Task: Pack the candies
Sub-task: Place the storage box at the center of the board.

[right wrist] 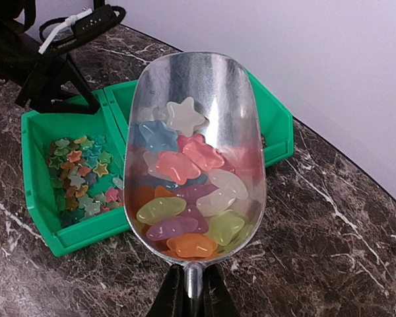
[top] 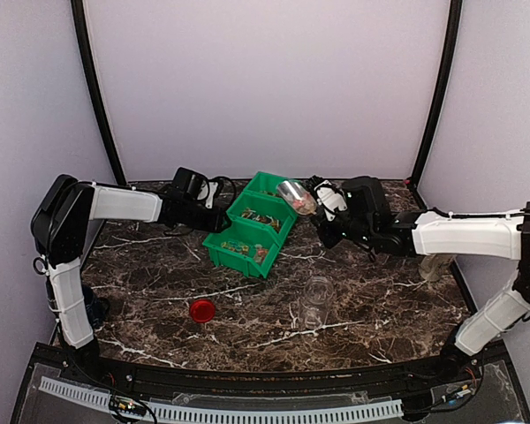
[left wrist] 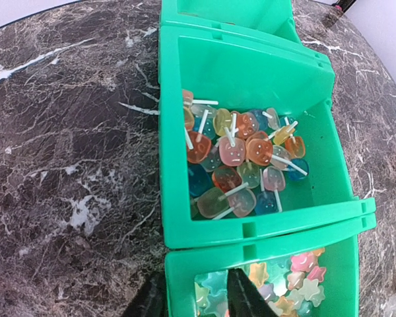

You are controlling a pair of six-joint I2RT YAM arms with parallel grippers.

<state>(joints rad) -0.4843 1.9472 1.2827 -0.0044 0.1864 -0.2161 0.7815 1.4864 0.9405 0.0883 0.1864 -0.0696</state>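
Over the right rim of the green bins point(top: 232, 258), the right pincer point(right wrist: 193, 298) clenches the handle of a metal scoop point(right wrist: 208, 82) heaped with candies point(right wrist: 185, 198); more lie in the bins. The left pincer point(left wrist: 195, 301) is released, fingers astride a wall of the star-candy bin. A jar point(top: 316, 302) and a red lid point(top: 202, 309) stand well apart on the worktop point(top: 380, 305), nearer its front edge.
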